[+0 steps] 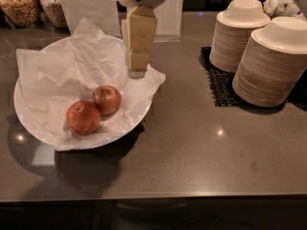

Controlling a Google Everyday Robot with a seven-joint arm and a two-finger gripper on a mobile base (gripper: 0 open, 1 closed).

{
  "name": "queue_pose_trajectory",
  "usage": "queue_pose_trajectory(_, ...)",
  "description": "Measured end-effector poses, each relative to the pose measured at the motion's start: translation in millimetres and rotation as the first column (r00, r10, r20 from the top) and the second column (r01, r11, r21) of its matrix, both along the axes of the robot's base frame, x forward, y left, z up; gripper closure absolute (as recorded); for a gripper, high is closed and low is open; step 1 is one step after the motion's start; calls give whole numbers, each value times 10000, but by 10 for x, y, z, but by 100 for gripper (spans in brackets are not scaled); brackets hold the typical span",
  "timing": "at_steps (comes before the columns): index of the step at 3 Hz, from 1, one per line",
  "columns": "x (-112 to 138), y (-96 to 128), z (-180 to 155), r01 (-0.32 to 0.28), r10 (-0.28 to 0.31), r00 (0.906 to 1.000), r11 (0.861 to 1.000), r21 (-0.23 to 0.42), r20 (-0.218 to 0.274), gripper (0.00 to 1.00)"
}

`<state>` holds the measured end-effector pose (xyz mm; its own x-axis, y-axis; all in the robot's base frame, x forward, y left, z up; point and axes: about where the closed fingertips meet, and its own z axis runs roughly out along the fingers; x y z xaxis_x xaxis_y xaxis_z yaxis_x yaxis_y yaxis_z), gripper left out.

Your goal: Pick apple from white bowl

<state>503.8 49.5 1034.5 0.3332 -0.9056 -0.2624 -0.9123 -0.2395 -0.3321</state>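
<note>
On grey surface (192, 147), left side: white bowl (136, 116) sitting, paper-lined. Gripper (137, 70) hovering above bowl's far-right rim, open or closed impossible to tell. Apple (107, 99) lying inside bowl, ungrasped; descent, grasp, lift all remaining.

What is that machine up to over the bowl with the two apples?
A robot arm seems set to take an apple from the white bowl on the counter. Its pincer hangs above the bowl's far right edge, over the crumpled paper lining, clear of both fruits. The apple it is after, the deeper red one, lies in the bowl touching a paler apple. Neither has been picked up yet.
</note>
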Motion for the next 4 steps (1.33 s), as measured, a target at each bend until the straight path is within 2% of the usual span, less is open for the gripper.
queue_pose_trajectory(1,-193,363,-102,-1028,1012,9946,9907,886,228,0)
queue_pose_trajectory(2,-194,922,-160,-2277,2181,9732,9583,1726,729,0)
queue_pose_trajectory(3,-181,925,-197,-2167,2073,9758,9598,1783,699,0)
queue_pose_trajectory(4,-131,920,-628,-2259,2262,9737,9399,2560,287,0)
